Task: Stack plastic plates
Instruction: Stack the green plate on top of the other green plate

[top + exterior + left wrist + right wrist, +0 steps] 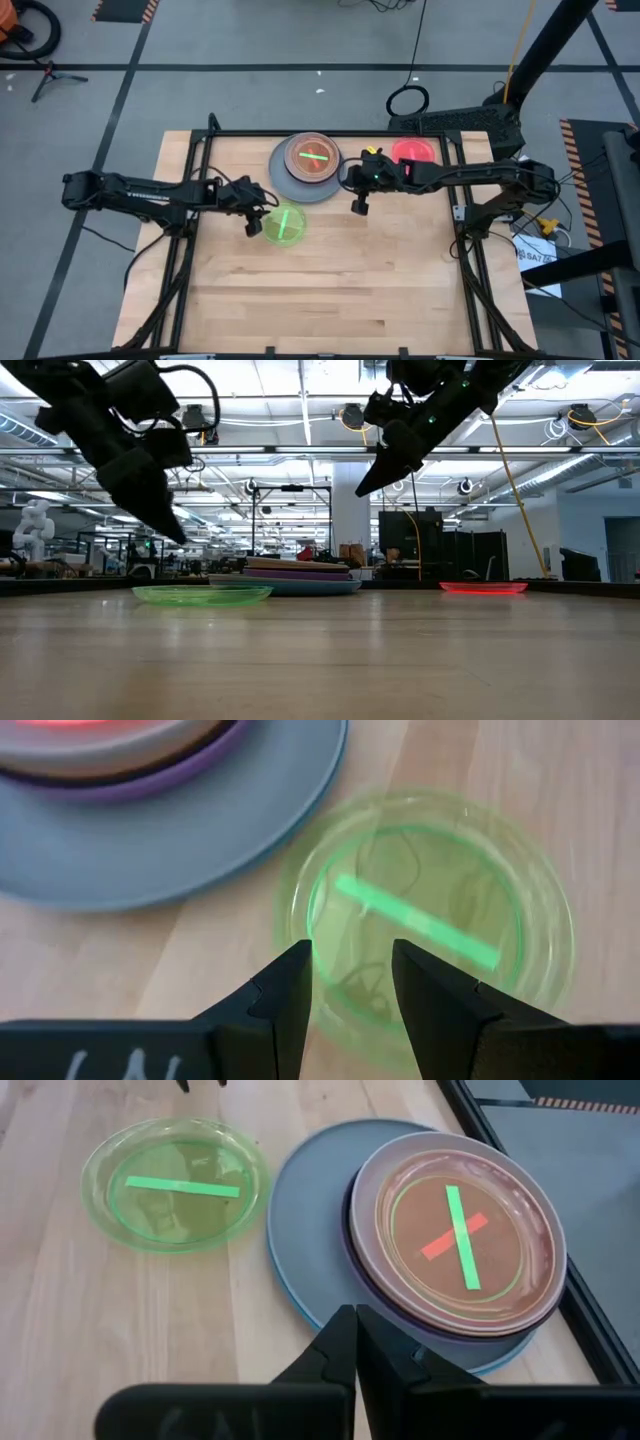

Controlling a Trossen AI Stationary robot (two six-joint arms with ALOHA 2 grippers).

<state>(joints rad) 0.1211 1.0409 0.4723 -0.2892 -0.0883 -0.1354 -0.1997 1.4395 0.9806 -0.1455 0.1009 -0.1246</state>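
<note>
A translucent green plate (285, 224) (440, 910) (175, 1180) lies flat on the wood, just near-left of the stack. The stack (305, 165) (455, 1240) (295, 575) has a large grey plate over a blue one at the bottom, then purple and brown plates, with a clear small plate on top that shows crossed green and red strips. A pink-red plate (415, 152) (483, 587) lies alone near the far edge. My left gripper (254, 222) (352, 990) (178, 538) hovers open over the green plate's left rim. My right gripper (358, 206) (356, 1332) (362, 488) hangs shut, well above the table, right of the stack.
A black frame rail (330, 133) runs along the table's far edge, right behind the stack and the pink-red plate. Bare wood (330, 290) fills the near half of the table. Cables and a stand lie on the floor beyond the table.
</note>
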